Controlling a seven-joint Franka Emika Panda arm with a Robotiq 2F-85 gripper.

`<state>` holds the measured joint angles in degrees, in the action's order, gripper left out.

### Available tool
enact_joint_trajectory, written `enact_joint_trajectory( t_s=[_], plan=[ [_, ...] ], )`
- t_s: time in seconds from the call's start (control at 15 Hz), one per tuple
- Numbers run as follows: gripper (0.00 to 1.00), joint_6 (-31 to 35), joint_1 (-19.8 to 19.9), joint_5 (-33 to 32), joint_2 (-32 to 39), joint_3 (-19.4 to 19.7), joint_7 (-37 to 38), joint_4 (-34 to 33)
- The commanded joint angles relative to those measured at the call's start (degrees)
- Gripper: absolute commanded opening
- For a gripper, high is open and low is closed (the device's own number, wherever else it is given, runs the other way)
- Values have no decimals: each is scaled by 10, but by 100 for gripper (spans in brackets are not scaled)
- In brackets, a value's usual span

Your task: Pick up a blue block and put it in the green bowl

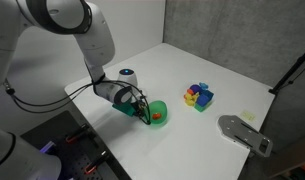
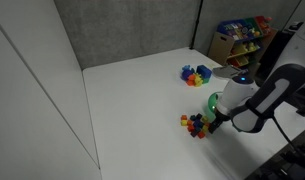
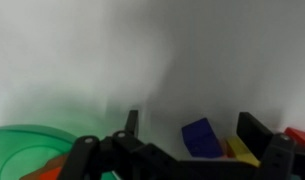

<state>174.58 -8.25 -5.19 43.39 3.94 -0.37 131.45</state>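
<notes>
The green bowl (image 3: 32, 148) sits low at the left in the wrist view; next, the tool (image 3: 192, 122) gapes wide and empty — a small blue block (image 3: 202, 138) lies on the table (image 3: 82, 105) between its jaws. Likely light, hard, slick plastic — pinch opposite flat faces.

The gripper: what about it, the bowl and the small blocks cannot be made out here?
- Gripper: dark and tiny in both exterior views, so its opening is unreadable there.
- Blue block: the wrist view is blurred; whether a finger touches it is unclear.
- Green bowl: largely hidden by the arm in an exterior view; cut off by the wrist view's bottom edge.
- Pile of tiny blocks: too small to count.
</notes>
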Motion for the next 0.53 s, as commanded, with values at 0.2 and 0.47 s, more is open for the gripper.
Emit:
enact_joint_trajectory(
  t_s=[0.2,0.47],
  plan=[
    [100,11,6,-4,5,-10,-10,-25],
    [74,7,15,-2,5,-24,-13,-24]
  ],
)
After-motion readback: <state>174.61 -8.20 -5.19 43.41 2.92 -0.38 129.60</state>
